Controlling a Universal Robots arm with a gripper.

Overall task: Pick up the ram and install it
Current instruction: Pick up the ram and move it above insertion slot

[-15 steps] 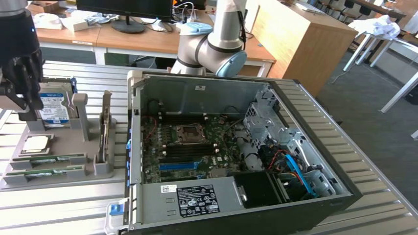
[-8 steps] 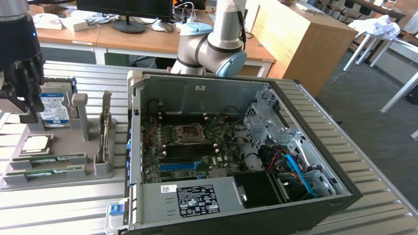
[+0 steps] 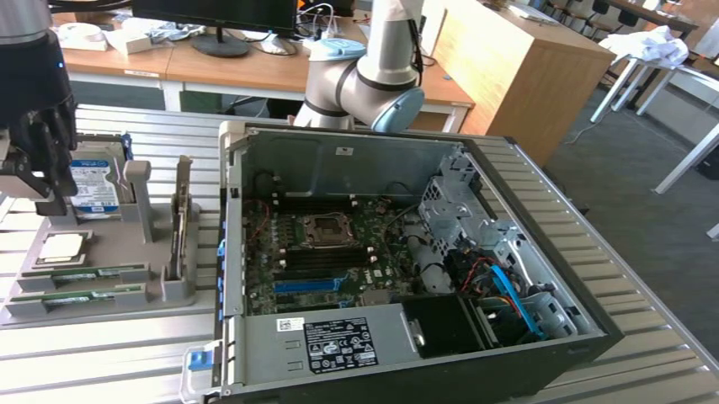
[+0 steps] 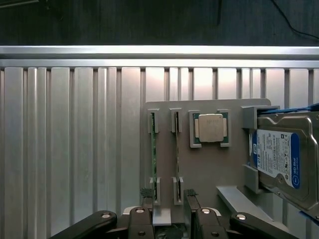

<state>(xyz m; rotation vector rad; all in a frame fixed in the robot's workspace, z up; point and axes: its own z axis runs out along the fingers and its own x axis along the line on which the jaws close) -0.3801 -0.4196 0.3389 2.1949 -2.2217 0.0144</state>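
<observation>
Two ram sticks [image 3: 84, 273] [image 3: 77, 297] stand on edge in slots at the near end of a grey holder tray [image 3: 113, 244], at the exterior view's left. In the wrist view they are thin green edges [image 4: 153, 149] [image 4: 177, 149]. My gripper [image 3: 45, 198] hangs above the near end of the tray, high over the ram. Its black fingers [image 4: 142, 221] stand open with nothing between them. The open computer case [image 3: 405, 269] lies to the right with its motherboard [image 3: 326, 252] exposed.
On the same tray sit a square silver processor [image 4: 211, 128] and a blue-labelled hard drive [image 4: 279, 159]. A grey upright bracket [image 3: 180, 227] stands between tray and case. The ribbed metal table [image 4: 75, 139] extends around; desks and monitors are behind.
</observation>
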